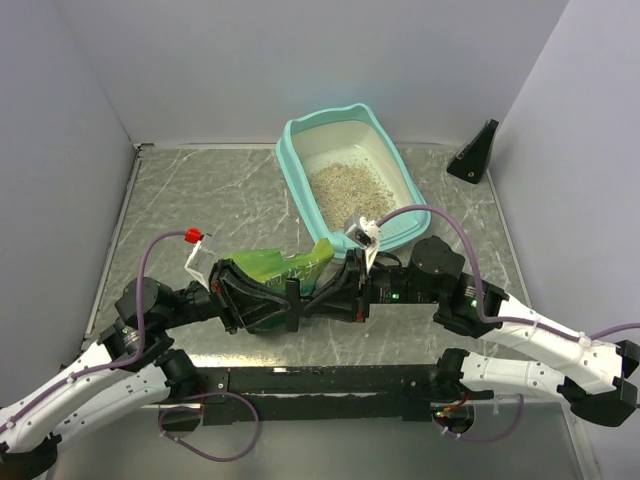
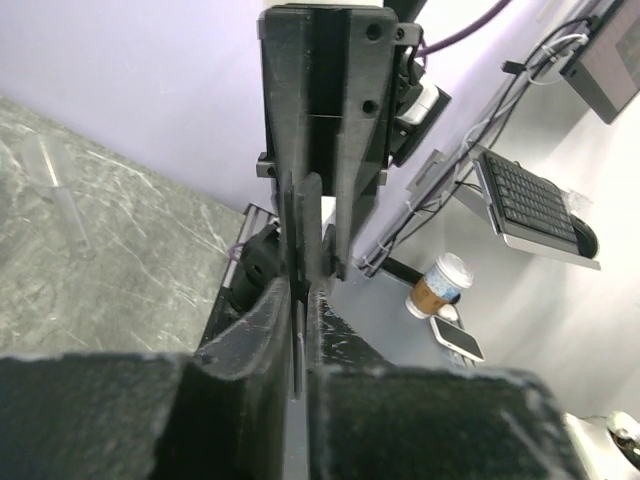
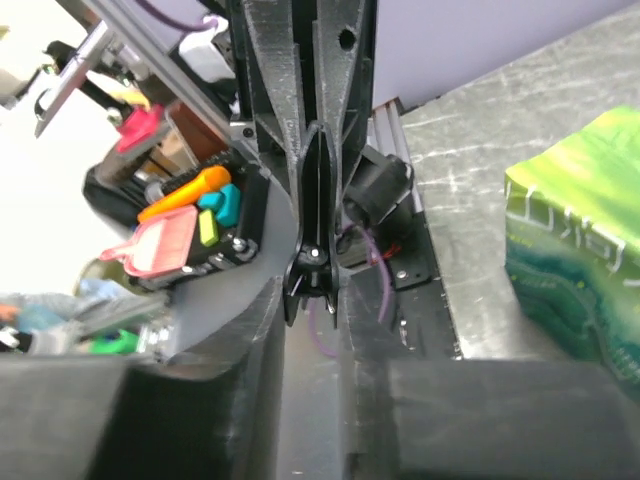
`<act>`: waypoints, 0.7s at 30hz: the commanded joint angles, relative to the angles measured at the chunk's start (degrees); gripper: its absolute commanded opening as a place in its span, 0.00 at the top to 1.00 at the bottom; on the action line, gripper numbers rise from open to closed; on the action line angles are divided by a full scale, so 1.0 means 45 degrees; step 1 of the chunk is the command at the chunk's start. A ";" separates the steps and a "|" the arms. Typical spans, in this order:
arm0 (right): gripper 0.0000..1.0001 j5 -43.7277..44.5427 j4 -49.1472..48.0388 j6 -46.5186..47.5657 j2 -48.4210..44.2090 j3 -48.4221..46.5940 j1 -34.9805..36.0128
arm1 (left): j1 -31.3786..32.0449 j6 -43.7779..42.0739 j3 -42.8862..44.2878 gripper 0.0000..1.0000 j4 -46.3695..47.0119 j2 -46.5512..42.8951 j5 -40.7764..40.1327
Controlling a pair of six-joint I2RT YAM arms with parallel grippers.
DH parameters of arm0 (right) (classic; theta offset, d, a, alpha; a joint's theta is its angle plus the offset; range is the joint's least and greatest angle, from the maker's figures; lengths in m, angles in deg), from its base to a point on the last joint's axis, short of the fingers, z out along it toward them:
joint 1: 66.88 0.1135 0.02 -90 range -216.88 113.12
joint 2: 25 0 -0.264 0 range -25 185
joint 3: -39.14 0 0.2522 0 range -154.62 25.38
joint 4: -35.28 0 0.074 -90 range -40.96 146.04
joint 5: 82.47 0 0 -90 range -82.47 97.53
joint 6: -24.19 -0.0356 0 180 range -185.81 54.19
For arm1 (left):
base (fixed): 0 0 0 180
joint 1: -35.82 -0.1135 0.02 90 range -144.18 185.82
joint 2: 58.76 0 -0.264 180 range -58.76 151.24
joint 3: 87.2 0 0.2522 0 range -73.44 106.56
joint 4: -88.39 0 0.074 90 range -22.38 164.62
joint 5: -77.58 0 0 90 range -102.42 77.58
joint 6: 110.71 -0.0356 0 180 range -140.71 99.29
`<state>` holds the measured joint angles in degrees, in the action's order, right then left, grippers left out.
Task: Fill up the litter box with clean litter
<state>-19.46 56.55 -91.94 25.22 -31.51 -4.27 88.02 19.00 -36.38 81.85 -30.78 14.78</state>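
1. Grey marbled table, with pale lavender walls on three sides. A black wedge stands at the far right.
2. Hidden from you: the near corner of the litter box sits behind the right arm's wrist. The near edge of the green bag lies behind both grippers. Its print is too blurred to read, and the right wrist view cuts it off at the frame edge.
3. Litter box: far centre-right of the table, set at an angle, with a teal rim and a cream pan.
4. Clean litter: beige grains spread over the middle and near part of the pan. The far end shows bare cream.
5. Left gripper: its fingers are pressed together along one seam. It meets the right gripper at a black bar between their tips, just in front of the bag. You cannot tell whether either one touches the bag.
6. Right gripper: you see only a narrow slit between its fingers. It seems nearly closed, but you cannot tell whether it is pinching anything.
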 commanded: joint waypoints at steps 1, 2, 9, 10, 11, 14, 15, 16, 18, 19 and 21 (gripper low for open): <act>1.00 -0.0059 -0.0615 -0.0034 0.0169 -0.0113 0.0012 | -0.0019 0.0044 0.0398 0.66 0.0465 0.0109 -0.0146; 1.00 0.0077 -0.0556 0.0044 0.0072 -0.0075 0.0032 | -0.0019 0.0025 0.0417 0.55 0.0368 0.0089 -0.0204; 1.00 0.1093 -0.0068 0.0376 -0.0768 0.0102 0.0032 | -0.0019 -0.0970 0.1022 0.26 -0.1562 -0.0340 -0.0809; 1.00 0.1171 0.0030 0.0512 -0.0846 0.0082 0.0032 | -0.0038 -0.1107 0.1119 0.26 -0.2108 -0.0360 -0.0965; 1.00 0.1230 0.0379 0.0591 -0.0943 -0.0015 0.0051 | -0.0019 -0.1495 0.1314 0.26 -0.2442 -0.0341 -0.1121; 1.00 0.1912 0.1219 0.1157 -0.1178 -0.0365 0.0013 | -0.0019 -0.2373 0.1724 0.26 -0.4042 -0.0205 -0.2058; 1.00 0.2127 0.1802 0.1274 -0.1256 -0.0464 -0.0045 | -0.0019 -0.2629 0.1861 0.27 -0.4453 -0.0146 -0.2447; 1.00 0.2419 0.2059 0.1585 -0.1296 -0.0542 -0.0104 | -0.0019 -0.3134 0.2017 0.27 -0.5327 -0.0010 -0.3302; 1.00 0.2558 0.2741 0.1879 -0.1432 -0.0718 -0.0279 | -0.0019 -0.3703 0.2486 0.27 -0.6171 0.0225 -0.4341; 1.00 0.2617 0.2978 0.2190 -0.1471 -0.0854 -0.0338 | -0.0019 -0.4247 0.2681 0.27 -0.6794 0.0438 -0.4751; 1.00 0.2656 0.3931 0.2563 -0.1433 -0.1069 -0.0514 | -0.0019 -0.4700 0.2741 0.27 -0.7209 0.0674 -0.5963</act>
<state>-10.23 67.15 -85.40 19.71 -32.23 -5.19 87.98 5.62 -26.83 58.18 -30.12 -0.26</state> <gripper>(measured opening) 0.092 0.731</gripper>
